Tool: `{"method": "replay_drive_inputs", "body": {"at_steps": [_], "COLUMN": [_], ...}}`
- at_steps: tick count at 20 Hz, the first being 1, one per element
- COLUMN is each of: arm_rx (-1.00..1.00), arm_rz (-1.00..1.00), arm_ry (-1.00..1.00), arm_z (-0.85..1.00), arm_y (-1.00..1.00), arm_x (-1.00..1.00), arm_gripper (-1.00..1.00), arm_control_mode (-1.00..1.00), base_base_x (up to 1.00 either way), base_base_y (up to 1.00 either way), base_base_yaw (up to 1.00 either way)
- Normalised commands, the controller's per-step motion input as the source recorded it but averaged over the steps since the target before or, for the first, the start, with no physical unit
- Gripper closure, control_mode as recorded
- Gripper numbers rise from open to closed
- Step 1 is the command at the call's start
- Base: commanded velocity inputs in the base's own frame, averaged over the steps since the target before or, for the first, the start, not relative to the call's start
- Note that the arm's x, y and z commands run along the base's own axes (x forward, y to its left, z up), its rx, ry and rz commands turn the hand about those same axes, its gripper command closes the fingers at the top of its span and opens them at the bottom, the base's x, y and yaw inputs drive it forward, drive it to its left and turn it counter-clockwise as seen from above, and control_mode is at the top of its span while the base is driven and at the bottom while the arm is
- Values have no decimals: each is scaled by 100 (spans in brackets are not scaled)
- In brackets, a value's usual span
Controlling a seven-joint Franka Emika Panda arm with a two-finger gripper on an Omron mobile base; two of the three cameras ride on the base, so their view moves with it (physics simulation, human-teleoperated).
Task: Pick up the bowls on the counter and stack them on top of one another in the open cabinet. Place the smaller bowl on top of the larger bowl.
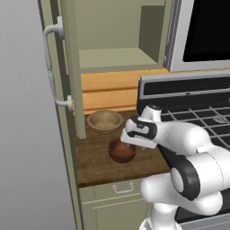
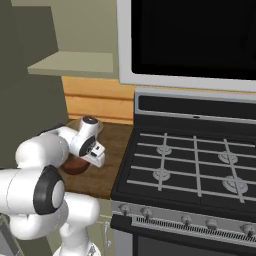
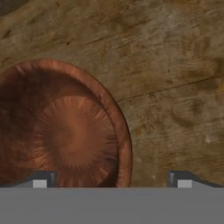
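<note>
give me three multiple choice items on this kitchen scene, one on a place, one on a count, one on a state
1. Where is the larger bowl?
A. on the cabinet shelf
B. on the counter, behind the smaller bowl
C. on the stovetop

2. How many bowls stand on the counter?
A. one
B. two
C. three

3. How is the gripper?
A. open above the smaller bowl's rim
B. shut on the larger bowl
C. shut on the cabinet handle

Answers:
1 B, the light tan bowl sits on the dark wood nearer the wall than the smaller bowl.
2 B, one tan and one reddish-brown bowl show in the left base view.
3 A, in the hand view the fingertips stand wide apart, with the reddish-brown rim between them; they hold nothing.
</note>
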Motion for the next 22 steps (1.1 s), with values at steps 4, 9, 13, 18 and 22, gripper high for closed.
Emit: {"method": "replay_drive_inputs", "body": {"at_steps": [4,9,13,18,22], "arm_rx": [0,0,0,0,0], "arm_rz": [0,0,0,0,-1], "arm_ry": [4,2,0,-6,-10], "arm_z": [-24,-27,-16,-1,0], "arm_y": [0,5,6,2,0], "arm_x": [0,0,0,-32,-37], "arm_gripper": [-100,-100,100,100,100], "arm_control_mode": [-100,-100,-100,-100,-100], "base_base_x": [0,0,0,0,0], "base_base_y": [0,0,0,0,0], "base_base_yaw": [0,0,0,0,0]}}
